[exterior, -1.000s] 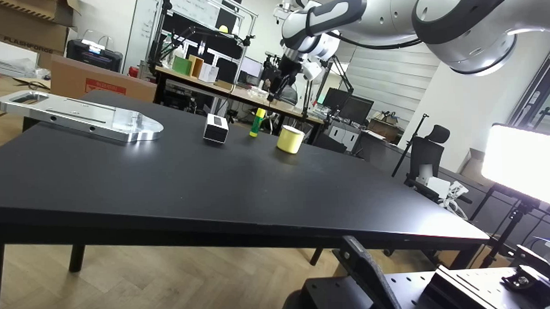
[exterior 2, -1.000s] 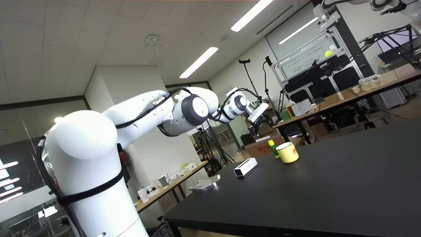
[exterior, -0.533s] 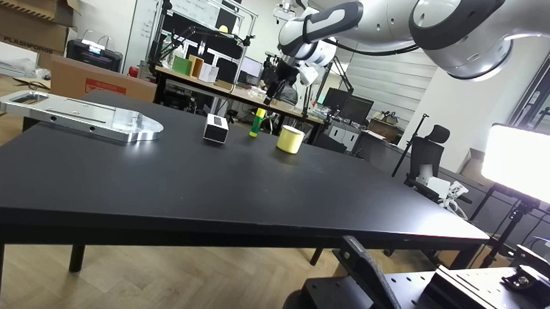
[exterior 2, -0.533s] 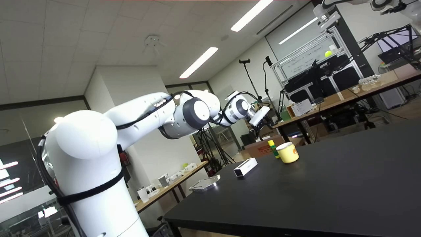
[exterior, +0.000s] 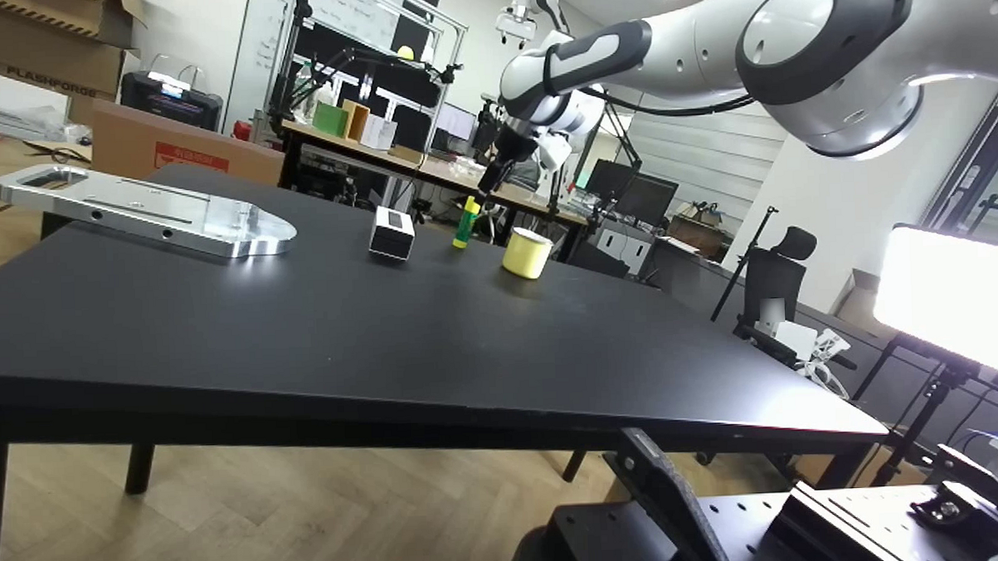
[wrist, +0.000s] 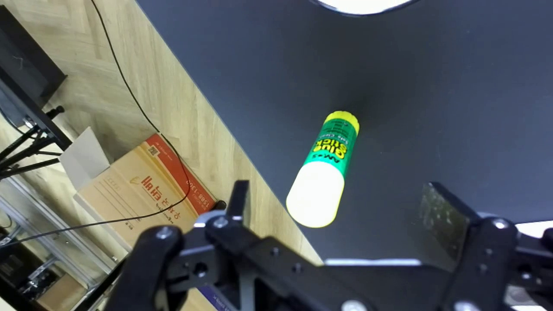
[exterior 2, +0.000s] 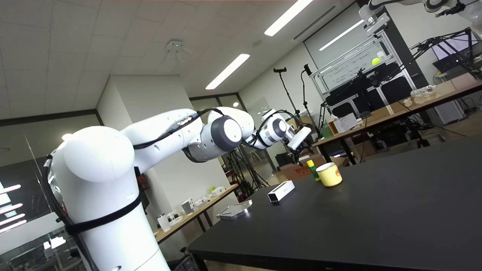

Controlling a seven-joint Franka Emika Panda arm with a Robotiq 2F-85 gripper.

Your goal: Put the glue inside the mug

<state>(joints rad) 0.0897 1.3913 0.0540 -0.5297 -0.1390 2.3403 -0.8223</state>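
The glue (exterior: 466, 223) is a slim green stick with a yellow cap, upright on the dark table in both exterior views (exterior 2: 313, 171). The pale yellow mug (exterior: 526, 255) stands upright beside it, also in an exterior view (exterior 2: 330, 175). In the wrist view the glue (wrist: 332, 149) shows its overexposed cap towards me. My gripper (wrist: 343, 199) is open and empty. Its jaws stand wide apart on either side of the cap in that view, the cap nearer the left finger (wrist: 239, 201); no contact shows. In an exterior view my gripper (exterior: 486, 186) is just above the glue.
A black-and-white box (exterior: 392, 233) lies near the glue. A silver metal plate (exterior: 148, 208) lies farther along the table (exterior: 319, 345). The table edge runs close to the glue in the wrist view. A bright rounded thing (wrist: 365, 4), seemingly the mug, is cut off at its top.
My gripper has come down, closer to the glue's cap, and the arm has lowered with it. The glue, the mug and the box have not moved.
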